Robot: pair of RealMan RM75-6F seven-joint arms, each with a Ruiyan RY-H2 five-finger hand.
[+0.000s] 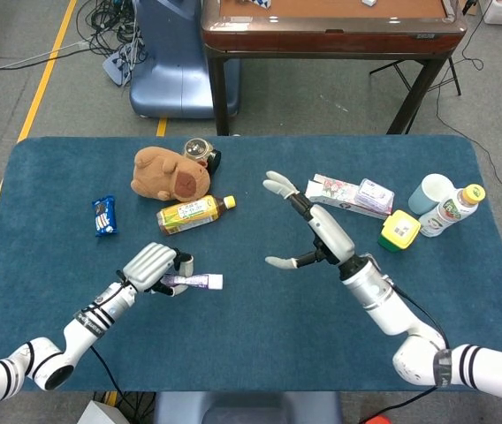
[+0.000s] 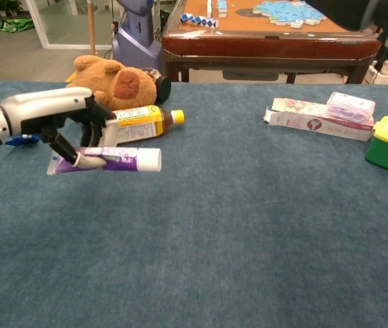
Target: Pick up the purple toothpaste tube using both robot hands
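fingers (image 2: 88,159) of the left hand (image 1: 149,266) pinch the purple toothpaste tube (image 2: 112,159); right hand (image 1: 317,231) spread, apart.

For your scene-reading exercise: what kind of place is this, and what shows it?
Probably a robotics lab or workshop: loose cables on a bare floor with yellow tape, and a blue-covered table set with mixed test items.

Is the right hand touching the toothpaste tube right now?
No, the right hand is open and apart from the purple toothpaste tube, which only the left hand holds.
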